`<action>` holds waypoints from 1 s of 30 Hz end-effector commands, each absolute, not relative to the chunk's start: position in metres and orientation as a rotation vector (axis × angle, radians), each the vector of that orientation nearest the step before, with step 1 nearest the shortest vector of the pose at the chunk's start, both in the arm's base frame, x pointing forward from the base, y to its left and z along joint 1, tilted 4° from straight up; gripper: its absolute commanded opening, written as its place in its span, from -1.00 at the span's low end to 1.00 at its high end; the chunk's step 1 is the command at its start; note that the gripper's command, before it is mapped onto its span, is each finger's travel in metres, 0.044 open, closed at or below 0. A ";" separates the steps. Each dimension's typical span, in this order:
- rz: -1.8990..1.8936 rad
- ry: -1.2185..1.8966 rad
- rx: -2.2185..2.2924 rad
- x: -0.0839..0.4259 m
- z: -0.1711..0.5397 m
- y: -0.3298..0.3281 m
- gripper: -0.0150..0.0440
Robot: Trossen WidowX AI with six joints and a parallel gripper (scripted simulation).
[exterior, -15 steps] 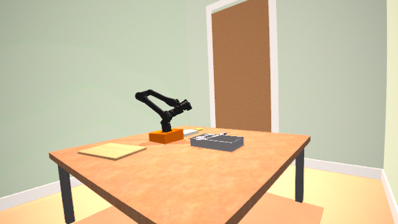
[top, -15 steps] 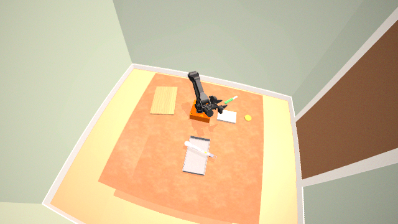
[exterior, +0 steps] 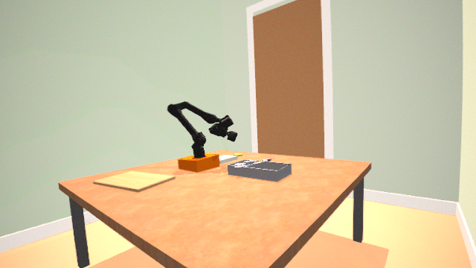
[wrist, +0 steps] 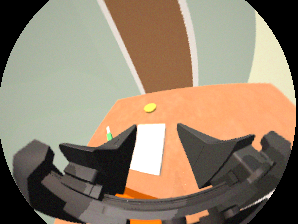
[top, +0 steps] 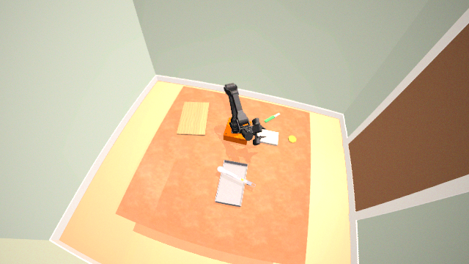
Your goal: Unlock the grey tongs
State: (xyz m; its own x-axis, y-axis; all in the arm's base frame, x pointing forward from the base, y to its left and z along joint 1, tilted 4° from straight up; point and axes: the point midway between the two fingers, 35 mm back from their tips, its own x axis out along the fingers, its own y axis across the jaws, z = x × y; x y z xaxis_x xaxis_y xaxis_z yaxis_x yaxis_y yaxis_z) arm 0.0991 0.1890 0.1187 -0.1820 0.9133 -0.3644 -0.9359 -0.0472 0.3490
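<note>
Your gripper (top: 263, 132) (exterior: 227, 131) (wrist: 157, 127) is open, its fingers apart with nothing between them, raised near the white block (top: 269, 137) (exterior: 227, 159) (wrist: 151, 150). The tongs (top: 231, 173) (exterior: 248, 161) lie slantwise across the roasting tin (top: 229, 196) (exterior: 256, 173) on the worktop (top: 278, 205) (exterior: 208, 212) (wrist: 230, 115), one end past its rim. You can't make out their lock from the top; it's probably too small there. The wrist view cuts off the wooden board (top: 193, 119) (exterior: 134, 181), and the gripper partly hides the green-and-white item (top: 272, 117) (wrist: 109, 134).
</note>
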 end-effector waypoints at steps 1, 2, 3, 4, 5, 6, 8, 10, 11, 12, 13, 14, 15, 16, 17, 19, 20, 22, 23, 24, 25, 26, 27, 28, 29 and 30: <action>1.131 1.065 0.193 0.162 0.096 0.179 0.39; 1.030 1.122 0.243 0.173 0.092 0.176 0.39; 0.925 1.172 0.296 0.183 0.088 0.172 0.39; 0.828 1.210 0.344 0.193 0.085 0.168 0.39; 0.765 1.231 0.376 0.199 0.083 0.166 0.39; 0.701 1.250 0.409 0.205 0.081 0.163 0.39; 0.571 1.280 0.477 0.217 0.077 0.158 0.39; 0.437 1.299 0.548 0.230 0.073 0.151 0.39; 0.370 1.305 0.585 0.236 0.071 0.148 0.39; 0.305 1.306 0.621 0.242 0.069 0.144 0.39; 0.236 1.306 0.659 0.248 0.068 0.141 0.39; 0.167 1.303 0.698 0.255 0.066 0.137 0.39; 0.098 1.297 0.737 0.261 0.064 0.133 0.39; 0.029 1.288 0.777 0.267 0.062 0.129 0.39; -0.039 1.276 0.817 0.273 0.061 0.125 0.39; -0.175 1.242 0.899 0.285 0.058 0.116 0.39; -0.243 1.221 0.941 0.291 0.056 0.111 0.39; -0.376 1.168 1.025 0.303 0.054 0.102 0.39; -0.441 1.137 1.068 0.309 0.052 0.097 0.39; -0.504 1.103 1.111 0.314 0.051 0.092 0.39; -0.567 1.065 1.154 0.320 0.050 0.086 0.39; -0.628 1.025 1.198 0.326 0.049 0.081 0.39; -0.687 0.981 1.240 0.331 0.048 0.076 0.39; -0.746 0.934 1.284 0.336 0.047 0.070 0.39; -0.803 0.883 1.329 0.342 0.046 0.065 0.39; -0.857 0.829 1.373 0.347 0.045 0.059 0.39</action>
